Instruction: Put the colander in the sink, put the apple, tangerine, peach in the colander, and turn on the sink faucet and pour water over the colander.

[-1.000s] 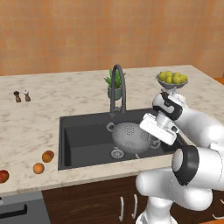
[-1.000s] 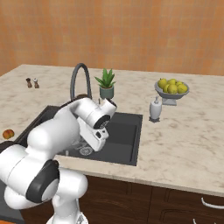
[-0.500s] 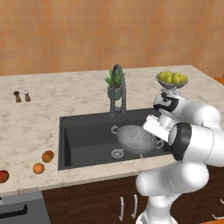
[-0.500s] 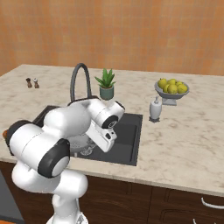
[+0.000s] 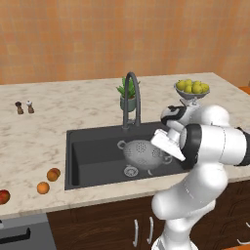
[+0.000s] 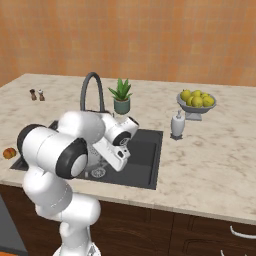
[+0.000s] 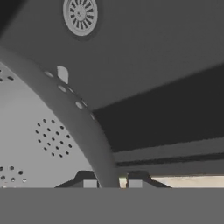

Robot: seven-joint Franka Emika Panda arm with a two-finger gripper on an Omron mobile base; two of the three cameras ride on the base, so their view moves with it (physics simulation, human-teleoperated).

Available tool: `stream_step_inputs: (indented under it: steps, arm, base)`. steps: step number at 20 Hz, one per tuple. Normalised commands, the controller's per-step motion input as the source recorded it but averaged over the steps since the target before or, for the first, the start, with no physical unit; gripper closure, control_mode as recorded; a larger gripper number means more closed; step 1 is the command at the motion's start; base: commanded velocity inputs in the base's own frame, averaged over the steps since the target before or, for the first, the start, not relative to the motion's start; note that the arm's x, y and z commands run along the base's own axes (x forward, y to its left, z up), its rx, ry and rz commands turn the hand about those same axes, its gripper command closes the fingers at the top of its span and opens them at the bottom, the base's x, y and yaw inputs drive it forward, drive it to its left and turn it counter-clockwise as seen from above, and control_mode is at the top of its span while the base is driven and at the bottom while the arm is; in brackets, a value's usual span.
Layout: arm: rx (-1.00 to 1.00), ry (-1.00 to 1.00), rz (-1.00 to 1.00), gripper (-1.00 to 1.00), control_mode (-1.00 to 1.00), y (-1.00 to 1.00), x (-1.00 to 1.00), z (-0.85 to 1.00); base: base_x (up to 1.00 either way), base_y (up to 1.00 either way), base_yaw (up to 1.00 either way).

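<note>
We see the colander (image 5: 141, 152) down inside the sink (image 5: 93, 146), just behind the round drain (image 5: 130, 171) and in front of the faucet (image 5: 132, 97). In the hand view our gripper (image 7: 112, 183) pinches the colander's rim (image 7: 83, 118) between its nearly closed fingertips, one tip (image 7: 89, 183) on the inside of the bowl and the other outside. On the counter (image 5: 29, 146) left of the sink lie the peach (image 5: 53, 174) and the tangerine (image 5: 43, 187) close together, with the apple (image 5: 4, 196) farther left near the counter's front edge.
</note>
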Motion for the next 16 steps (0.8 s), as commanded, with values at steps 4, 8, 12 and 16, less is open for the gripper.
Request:
stream_step_inputs:
  steps: [4,8,12,16]
  arm:
    - [-0.05,0.0,-0.02,1.0,-1.0,0.0,0.28,-0.51]
    - [-0.04,0.0,-0.02,1.0,-1.0,0.0,0.24,-0.51]
    - [-0.03,-0.14,-0.02,1.0,-1.0,0.0,0.0,-0.13]
    - [-0.01,-0.32,-0.03,1.0,-1.0,0.0,0.0,0.01]
  base:
    - [0.0,0.0,0.0]
    - [0.0,0.0,0.0]
    - [0.0,0.0,0.0]
    - [0.0,0.0,0.0]
